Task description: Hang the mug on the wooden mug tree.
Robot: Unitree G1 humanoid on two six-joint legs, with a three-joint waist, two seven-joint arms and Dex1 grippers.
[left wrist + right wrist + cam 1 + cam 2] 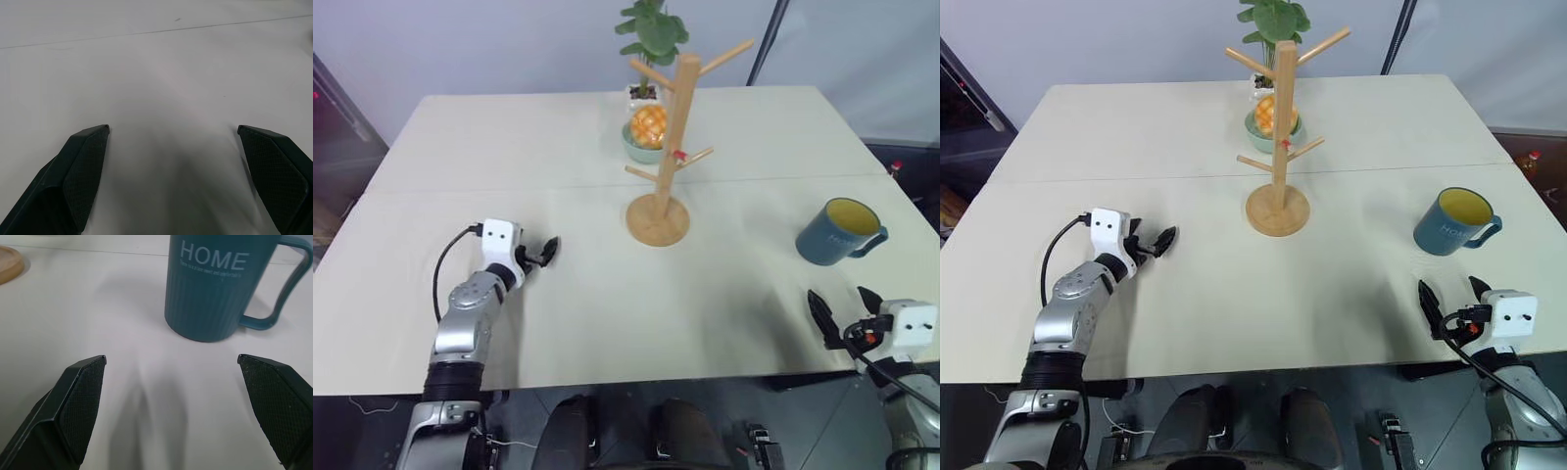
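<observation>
right gripper (pixel 845 311) spread wide, empty, near mug (pixel 838 232) | left gripper (pixel 540 253) spread wide, empty, over counter (pixel 607 294) | mug tree (pixel 668 147) upright mid-counter, bare

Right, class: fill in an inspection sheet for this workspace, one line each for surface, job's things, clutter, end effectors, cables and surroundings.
Surface: pale table, a seam across it.
Job's things: mug upright on the table, nothing holding it; mug tree upright, pegs bare.
Clutter: bowl of fruit and potted plant behind the tree.
End effectors: left end effector open, empty; right end effector open, facing the mug.
Cables: black cable at the left wrist.
Surroundings: pale backdrop.
</observation>
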